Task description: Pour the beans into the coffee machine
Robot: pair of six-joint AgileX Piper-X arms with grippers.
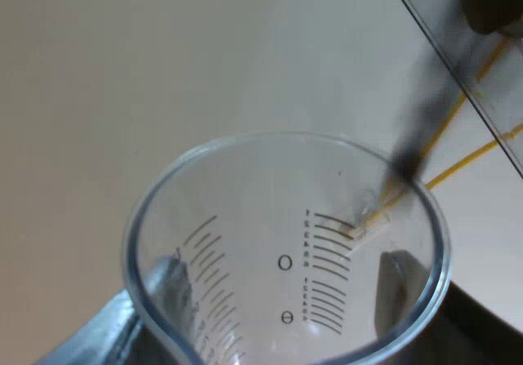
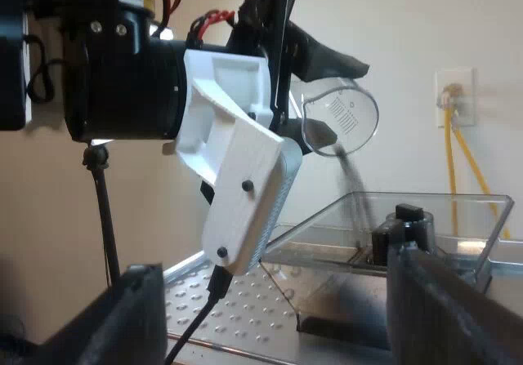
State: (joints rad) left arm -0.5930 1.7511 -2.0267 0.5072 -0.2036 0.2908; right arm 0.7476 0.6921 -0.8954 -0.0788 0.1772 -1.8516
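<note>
Beans (image 2: 356, 187) are seen as a dark, blurred streak that runs from the lip of the measuring glass (image 2: 341, 116) down into the bean hopper (image 2: 466, 218). The measuring glass is held in the air above the hopper and is strongly tilted, with its mouth turned down and to the side.

The glass is gripped by the left gripper (image 1: 286, 296). Its two black fingers (image 1: 400, 287) are pressed against opposite sides of the clear wall and can be seen through it. In the left wrist view the inside of the glass is looked into, and the printed scale lines are visible on its wall. Past the rim, the same dark streak is seen leading toward the clear edge of the hopper.

The hopper is made of clear plastic and sits on the top of the espresso machine (image 2: 229, 300), whose metal surface is covered with small holes. A black part (image 2: 409, 218) is seen inside the hopper, close to where the streak ends.

The right gripper (image 2: 274, 300) is held low, near the machine's top and facing the hopper. Its fingers are spread wide apart and nothing is held between them.

Behind the machine a pale wall (image 2: 409, 22) is seen, with a wall socket (image 2: 455, 95) from which yellow cables (image 2: 449, 161) hang down.
</note>
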